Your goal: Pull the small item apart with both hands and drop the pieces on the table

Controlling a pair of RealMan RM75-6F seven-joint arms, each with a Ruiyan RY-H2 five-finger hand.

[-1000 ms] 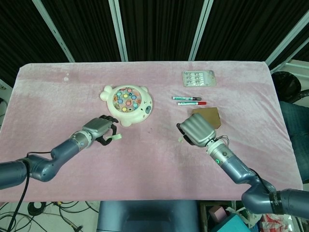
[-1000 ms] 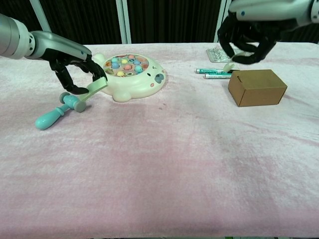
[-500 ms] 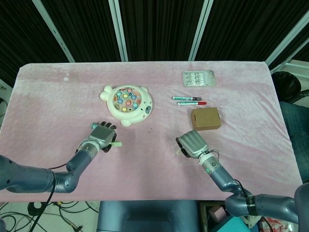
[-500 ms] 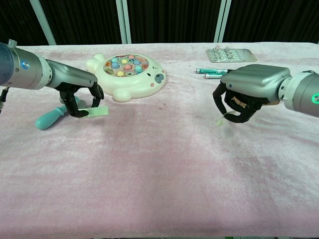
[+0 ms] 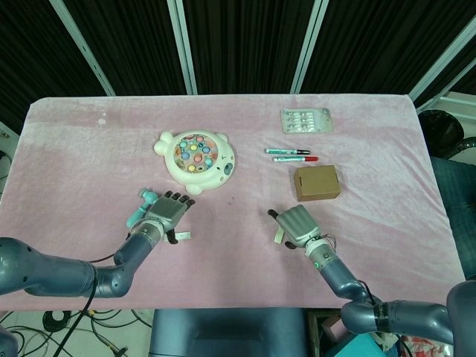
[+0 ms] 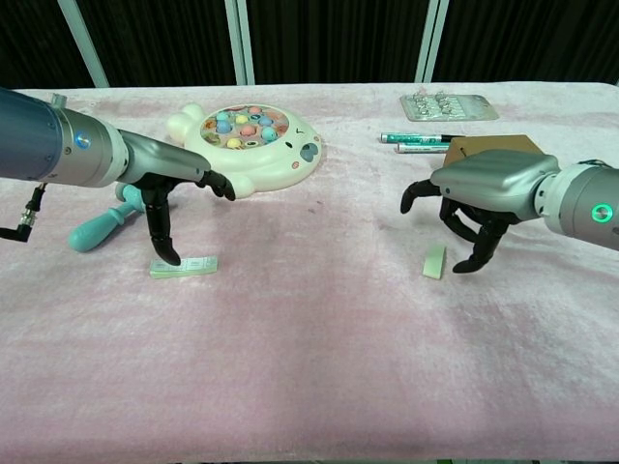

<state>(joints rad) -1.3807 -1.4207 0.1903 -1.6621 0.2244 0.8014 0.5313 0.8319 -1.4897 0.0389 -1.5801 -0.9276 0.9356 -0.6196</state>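
The small item lies in two pale green pieces on the pink cloth. One flat piece (image 6: 184,266) (image 5: 181,236) rests just below my left hand (image 6: 164,188) (image 5: 167,212), whose fingers are spread above it; one fingertip (image 6: 170,257) points down at the piece's left end. The other, shorter piece (image 6: 434,261) (image 5: 278,236) lies flat beside my right hand (image 6: 479,198) (image 5: 297,223), which hovers with its fingers apart and holds nothing. Both hands are low over the table's front half.
A cream fishing-game toy (image 5: 197,156) sits behind the left hand, with a teal toy hammer (image 6: 102,224) beside it. A cardboard box (image 5: 317,182) stands behind the right hand. Two markers (image 5: 290,155) and a blister pack (image 5: 305,119) lie further back.
Both hands have let go of their pieces, which now lie on the cloth. The fingers of both hands have spread apart after sinking towards the table.
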